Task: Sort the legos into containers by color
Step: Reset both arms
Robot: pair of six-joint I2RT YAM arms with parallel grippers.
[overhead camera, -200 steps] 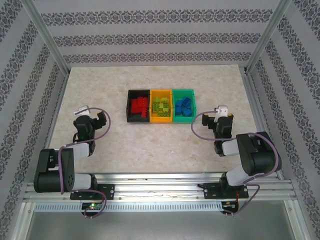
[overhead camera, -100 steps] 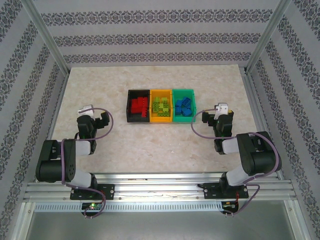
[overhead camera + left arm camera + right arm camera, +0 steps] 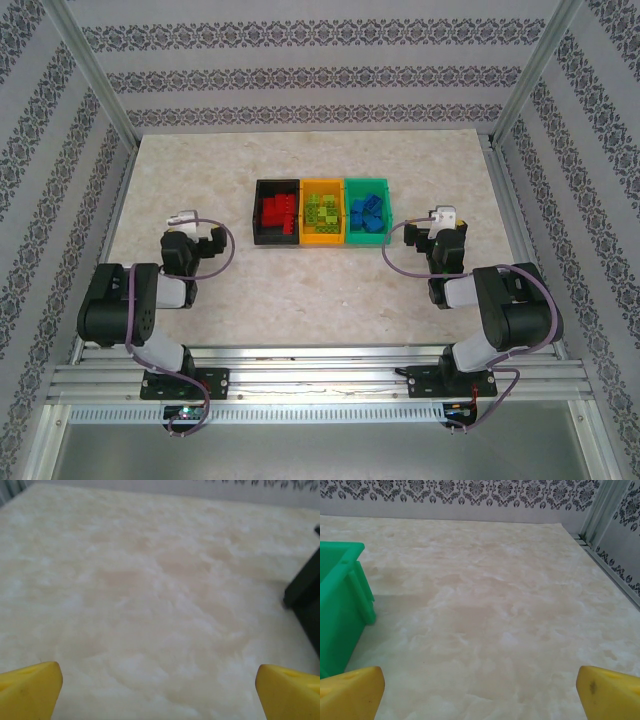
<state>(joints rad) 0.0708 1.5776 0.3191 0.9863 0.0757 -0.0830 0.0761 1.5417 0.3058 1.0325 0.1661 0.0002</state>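
Illumination: bright, even, diffuse across the table. The overhead view is sharp. A soft shadow lies ahead of the right fingers, beside the green bin. The left fingers and the surface ahead of them render soft, slightly defocused.

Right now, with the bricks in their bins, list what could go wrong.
The green bin sits close beside the open right gripper; a leftward swing might knock it.
The black bin lies near the open left gripper; same hazard.
The orange bin touches both, so one shove may shift all three.
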